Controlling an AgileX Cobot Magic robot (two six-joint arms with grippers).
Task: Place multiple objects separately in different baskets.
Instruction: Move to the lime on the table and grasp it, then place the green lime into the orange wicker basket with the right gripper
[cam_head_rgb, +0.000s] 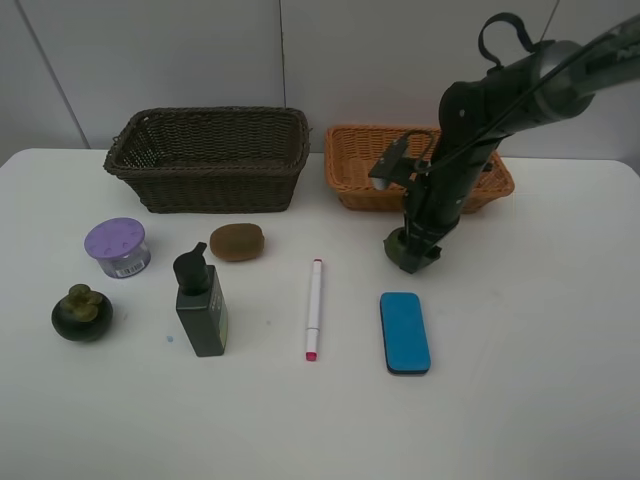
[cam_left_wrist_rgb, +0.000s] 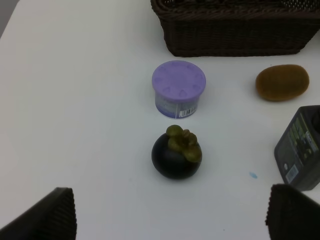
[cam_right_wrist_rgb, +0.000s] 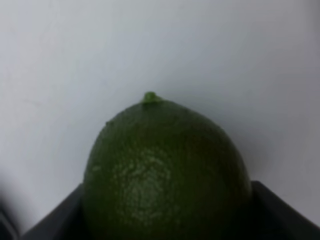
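Observation:
My right gripper (cam_head_rgb: 410, 252) is down at the table in front of the orange-tan basket (cam_head_rgb: 350, 188), shut on the green fruit (cam_right_wrist_rgb: 165, 170), which fills the right wrist view. My left gripper (cam_left_wrist_rgb: 170, 220) is open and empty, hovering near the dark mangosteen (cam_left_wrist_rgb: 176, 154) and out of the high view. On the table lie the purple-lidded jar (cam_head_rgb: 117, 247), mangosteen (cam_head_rgb: 81, 312), dark grey pump bottle (cam_head_rgb: 202, 310), kiwi (cam_head_rgb: 237, 242), white pen (cam_head_rgb: 314, 308) and blue eraser (cam_head_rgb: 404, 332). The dark brown basket (cam_head_rgb: 210, 182) stands at the back. The orange-red fruit is out of view.
The right arm (cam_head_rgb: 470, 130) leans over the orange-tan basket and hides part of its inside. The two baskets stand side by side along the back edge of the white table (cam_head_rgb: 540, 330). A small blue speck (cam_left_wrist_rgb: 253, 175) lies beside the pump bottle (cam_left_wrist_rgb: 302, 150).

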